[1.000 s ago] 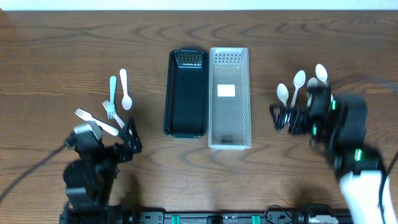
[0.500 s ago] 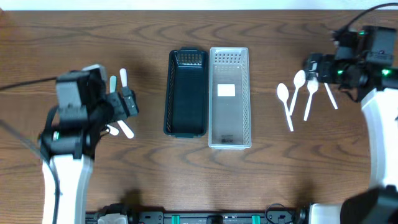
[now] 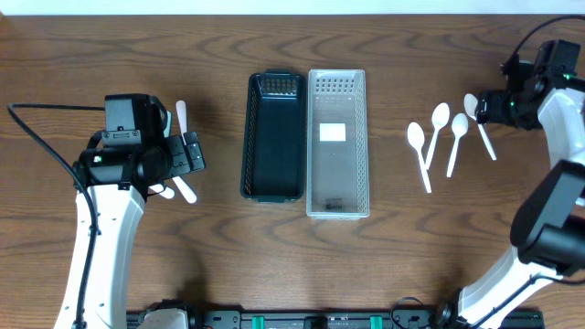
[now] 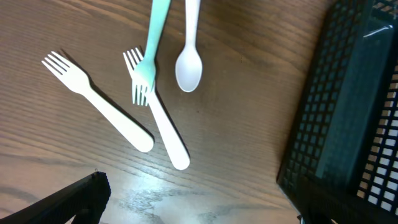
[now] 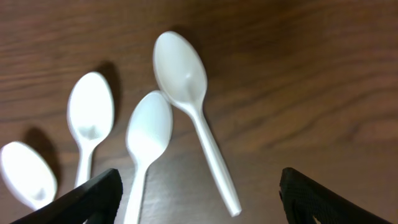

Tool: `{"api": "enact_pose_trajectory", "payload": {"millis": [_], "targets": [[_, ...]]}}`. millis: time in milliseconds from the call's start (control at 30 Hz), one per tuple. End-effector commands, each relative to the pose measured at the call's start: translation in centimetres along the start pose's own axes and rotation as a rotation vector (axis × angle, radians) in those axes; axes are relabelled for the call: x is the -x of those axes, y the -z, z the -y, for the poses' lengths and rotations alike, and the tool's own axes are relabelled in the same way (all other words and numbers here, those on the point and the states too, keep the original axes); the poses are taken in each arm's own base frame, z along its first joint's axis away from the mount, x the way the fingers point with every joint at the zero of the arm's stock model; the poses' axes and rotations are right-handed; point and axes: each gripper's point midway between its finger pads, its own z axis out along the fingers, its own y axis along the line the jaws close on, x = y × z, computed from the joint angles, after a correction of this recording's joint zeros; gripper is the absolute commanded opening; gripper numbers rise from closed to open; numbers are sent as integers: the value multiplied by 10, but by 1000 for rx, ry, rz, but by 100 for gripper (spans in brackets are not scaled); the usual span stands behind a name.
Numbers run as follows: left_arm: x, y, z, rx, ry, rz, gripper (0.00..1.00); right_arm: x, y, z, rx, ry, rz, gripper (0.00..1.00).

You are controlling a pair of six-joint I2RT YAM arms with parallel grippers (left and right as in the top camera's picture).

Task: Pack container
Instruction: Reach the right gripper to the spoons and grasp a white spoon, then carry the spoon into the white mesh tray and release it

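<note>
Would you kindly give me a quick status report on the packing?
Left gripper open over forks. Right gripper open over spoons. Black basket, clear basket: no cutlery inside. Path unobstructed.

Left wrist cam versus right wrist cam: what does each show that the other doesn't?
Left wrist only: two white forks, a teal fork, one white spoon and the corner of the black basket. Right wrist only: four white spoons, one cut off at the edge. Both: wooden table and an open, empty gripper, the left gripper and the right gripper.
</note>
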Motion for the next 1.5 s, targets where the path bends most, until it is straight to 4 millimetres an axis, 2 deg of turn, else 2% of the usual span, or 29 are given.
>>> {"api": "enact_pose_trajectory", "payload": {"millis": [0,67,400,567,967,1067,1133,1267,1333,1467], "targets": [[6,3,-3,24,-20,15,98,8,-10,13,-51,52,-3,77],[6,3,-3,24,-20,15,98,5,-20,18,-76,51,-22,73],[6,3,-3,24,-20,15,98,-14,-57,13,-57,57,-107,66],[6,3,-3,24,-20,15,98,-17,-62,12,-56,46,-120,58],[6,3,-3,24,-20,16,98,-33,-75,4,-42,29,-186,47],[6,3,-3,24,-20,15,98,-36,-75,0,-37,26,-199,33],[6,3,-3,24,-20,15,98,-37,-75,-3,-33,33,-206,29],[6,3,-3,24,-20,15,98,-38,-75,-7,-41,22,-211,15],[6,3,-3,24,-20,16,98,-39,-74,-3,-72,-35,-215,3],[6,3,-3,24,-20,15,98,-42,-69,-3,-81,-108,-230,1]]}}
